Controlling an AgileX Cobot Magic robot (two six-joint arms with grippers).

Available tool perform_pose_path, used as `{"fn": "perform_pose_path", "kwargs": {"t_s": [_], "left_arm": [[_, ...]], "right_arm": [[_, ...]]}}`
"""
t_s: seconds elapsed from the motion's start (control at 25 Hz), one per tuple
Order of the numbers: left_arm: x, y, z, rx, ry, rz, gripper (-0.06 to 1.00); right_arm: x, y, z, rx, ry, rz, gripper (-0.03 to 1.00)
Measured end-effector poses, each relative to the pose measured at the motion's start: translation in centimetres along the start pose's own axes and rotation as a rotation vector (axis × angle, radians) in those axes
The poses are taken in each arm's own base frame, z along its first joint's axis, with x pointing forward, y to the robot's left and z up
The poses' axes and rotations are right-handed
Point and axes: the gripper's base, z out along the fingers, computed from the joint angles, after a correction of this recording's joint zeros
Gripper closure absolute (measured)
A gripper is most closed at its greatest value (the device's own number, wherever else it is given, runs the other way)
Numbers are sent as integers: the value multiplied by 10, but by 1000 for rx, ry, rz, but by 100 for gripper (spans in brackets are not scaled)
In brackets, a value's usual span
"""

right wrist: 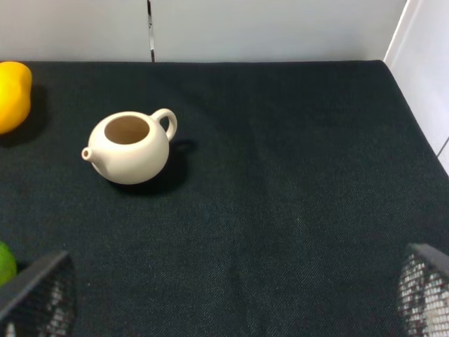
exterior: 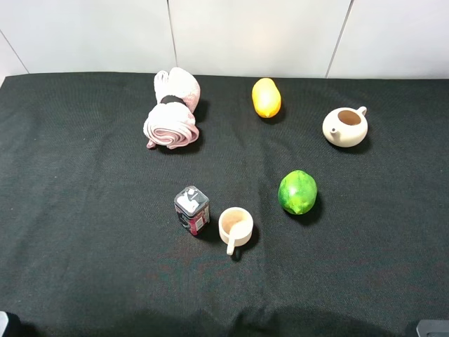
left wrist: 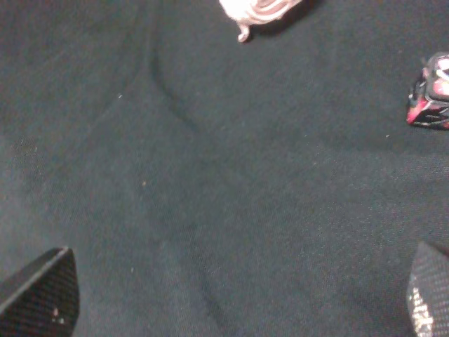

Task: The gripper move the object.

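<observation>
Black cloth table [exterior: 84, 232] is filling the whole work surface, and both arms are sitting back at its near edge, barely entering the high view; largest item is a pink-and-white rolled cloth bundle [exterior: 172, 111] at far left-centre; a cream teapot [exterior: 345, 127] is standing far right with a yellow fruit [exterior: 266, 97] beside it toward the middle; a green fruit [exterior: 297, 192] is lying right of centre; a beige cup [exterior: 235, 226] with its handle pointing at the near edge is sitting just beside the target.

The dark red and black carton [exterior: 191, 209] is standing upright slightly left of centre, pale top facing up, long axis vertical, apparently just clear of the cup on its right.

Left gripper [left wrist: 242, 295] is hanging with fingers spread wide and nothing between them; the carton is showing at the edge of its wrist view [left wrist: 430, 98], ahead of the fingers and off toward the robot's right; right gripper [right wrist: 231, 298] is likewise released and empty, looking at the teapot, carton not in its view.

Judgement: left arm is the nearer one; the reach is going forward and inward, and the cup side is the tight side for a finger.
</observation>
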Motion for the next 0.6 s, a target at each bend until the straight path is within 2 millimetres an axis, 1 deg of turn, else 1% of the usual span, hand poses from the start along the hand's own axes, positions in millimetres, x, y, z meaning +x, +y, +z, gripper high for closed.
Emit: {"fn": "perform_pose_path", "kwargs": {"t_s": [0.16, 0.4, 0.6], "left_arm": [[30, 1, 2, -44, -28, -57, -5], [73, -4, 9, -109, -160, -111, -5], [97, -9, 13, -123, -251, -111, -5]], "right_arm": [[0, 0, 0, 0, 0, 0, 27], [0, 0, 0, 0, 0, 0, 27], [0, 0, 0, 0, 0, 0, 27]]}}
